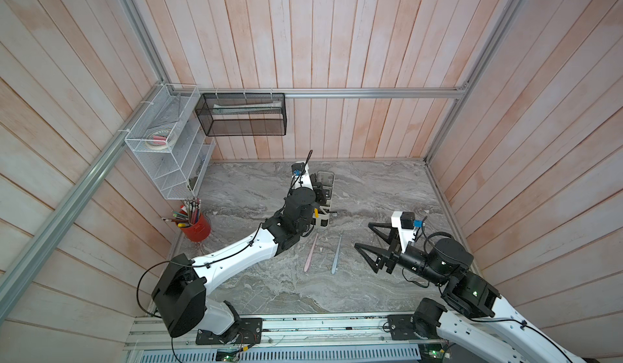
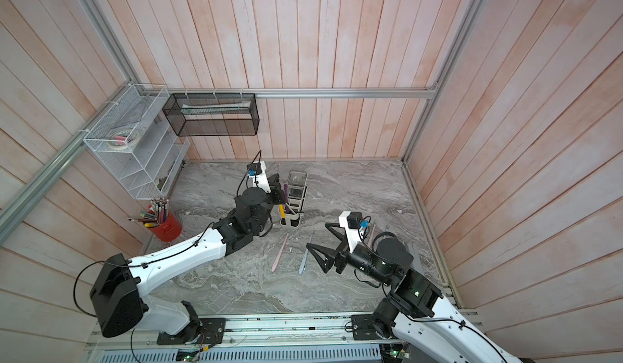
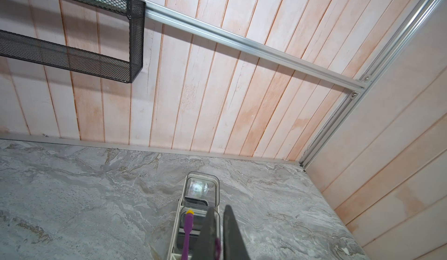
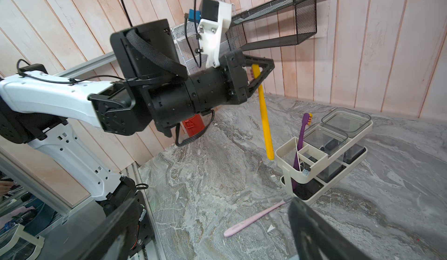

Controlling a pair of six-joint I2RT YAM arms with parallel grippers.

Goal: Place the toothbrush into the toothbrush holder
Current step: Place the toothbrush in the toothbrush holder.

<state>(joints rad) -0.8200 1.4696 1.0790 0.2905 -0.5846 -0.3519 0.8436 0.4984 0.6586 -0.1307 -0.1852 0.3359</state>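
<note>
Already a purple toothbrush (image 4: pixel 301 135) stands in the toothbrush holder (image 4: pixel 285 157). The left pincer (image 4: pixel 262 74), clamped on a yellow toothbrush (image 4: pixel 264 123), hangs it just beside the rim, not yet in. The right pincer (image 1: pixel 362 235) gapes, empty.

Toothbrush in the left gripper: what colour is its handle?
The toothbrush handle is yellow; the right wrist view shows it best.
</note>
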